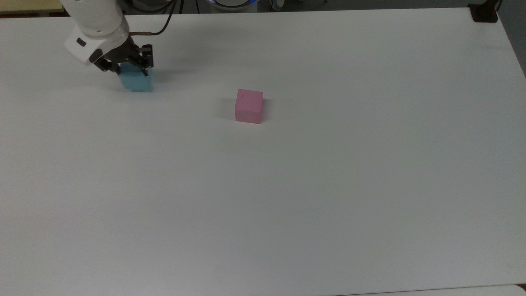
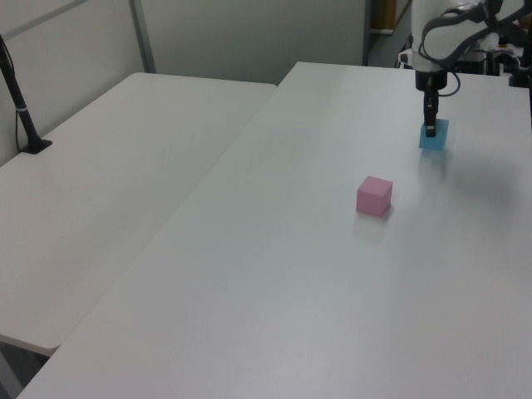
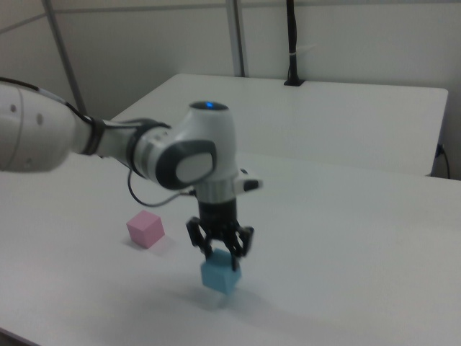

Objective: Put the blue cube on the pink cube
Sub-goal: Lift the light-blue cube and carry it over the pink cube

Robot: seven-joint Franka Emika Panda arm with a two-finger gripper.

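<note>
The blue cube (image 1: 138, 82) is at the top view's upper left, with my gripper (image 1: 131, 70) shut on its upper part, one finger on each side. In the right view the blue cube (image 3: 220, 277) hangs slightly above the white table under the gripper (image 3: 220, 254), with a faint shadow beneath it. In the left view the blue cube (image 2: 435, 135) and gripper (image 2: 431, 130) are at the far right. The pink cube (image 1: 249, 106) rests alone on the table, apart from the blue one, to the top view's right of it; it shows as the pink cube (image 2: 374, 195) and the pink cube (image 3: 145, 228).
The white table (image 1: 312, 197) is wide and bare around both cubes. A black mount (image 1: 484, 13) sits at its far right corner in the top view. A second white table (image 2: 108, 174) adjoins in the left view, with a black post (image 2: 22, 112) on it.
</note>
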